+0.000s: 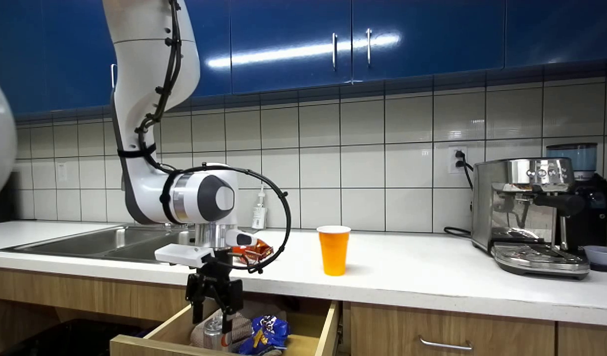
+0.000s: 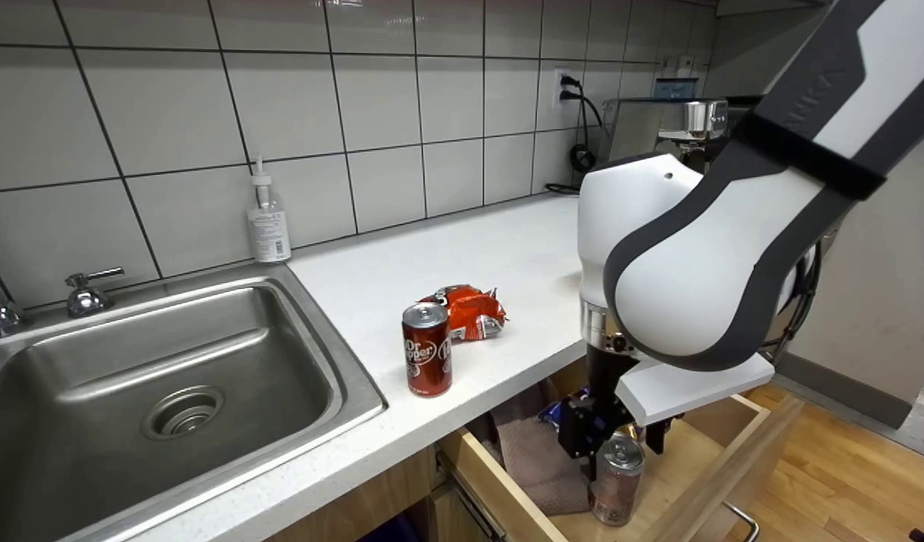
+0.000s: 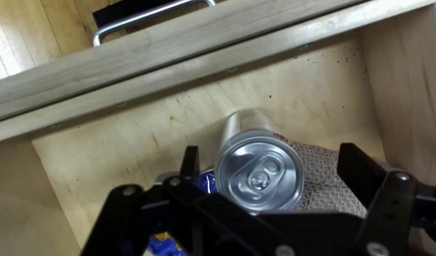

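So the gripper point(image 3: 269, 160) is spread wide, nothing pinched, one finger on each side of the top of a silver can point(image 3: 259, 174) that's standing upright inside the pulled-out drawer point(image 3: 203, 67). Can't tell if it's full. My guess: thin slick aluminum, stiff and hefty-ish if full, dents easily if empty. I'd grab the straight side wall just below the rim, gently and square. Also in the drawer: a soft brown cloth point(image 3: 324, 179) and a crinkly blue bag point(image 1: 267, 333), so watch for snagging those.
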You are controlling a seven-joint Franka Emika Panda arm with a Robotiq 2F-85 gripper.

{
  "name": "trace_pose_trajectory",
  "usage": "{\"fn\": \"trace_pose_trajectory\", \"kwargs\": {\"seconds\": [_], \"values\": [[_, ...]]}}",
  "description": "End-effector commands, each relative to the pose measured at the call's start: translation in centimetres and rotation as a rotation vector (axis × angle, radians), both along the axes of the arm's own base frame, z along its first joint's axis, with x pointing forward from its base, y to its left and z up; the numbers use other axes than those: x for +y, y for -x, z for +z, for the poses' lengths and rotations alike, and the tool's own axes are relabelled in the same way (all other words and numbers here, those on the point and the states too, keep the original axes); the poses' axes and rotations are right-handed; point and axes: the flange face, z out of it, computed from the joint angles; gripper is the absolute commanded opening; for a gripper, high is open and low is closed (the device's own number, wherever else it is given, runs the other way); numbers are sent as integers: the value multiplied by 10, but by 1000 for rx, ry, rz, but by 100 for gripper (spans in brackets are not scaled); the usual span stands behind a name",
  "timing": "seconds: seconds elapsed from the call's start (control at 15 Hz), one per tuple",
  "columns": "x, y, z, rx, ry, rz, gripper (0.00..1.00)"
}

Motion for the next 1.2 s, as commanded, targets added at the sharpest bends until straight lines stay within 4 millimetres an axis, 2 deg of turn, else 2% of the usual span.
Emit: {"fn": "trace_pose_trajectory", "kwargs": {"seconds": [0.0,0.67,0.73,1.13], "values": [[-5,4,27,16,-6,-1,100],[-15,-19,83,-78,-24,-14,100],[-11,-18,69,-84,-13,-26,100],[-11,-17,66,-80,-13,-25,100]]}}
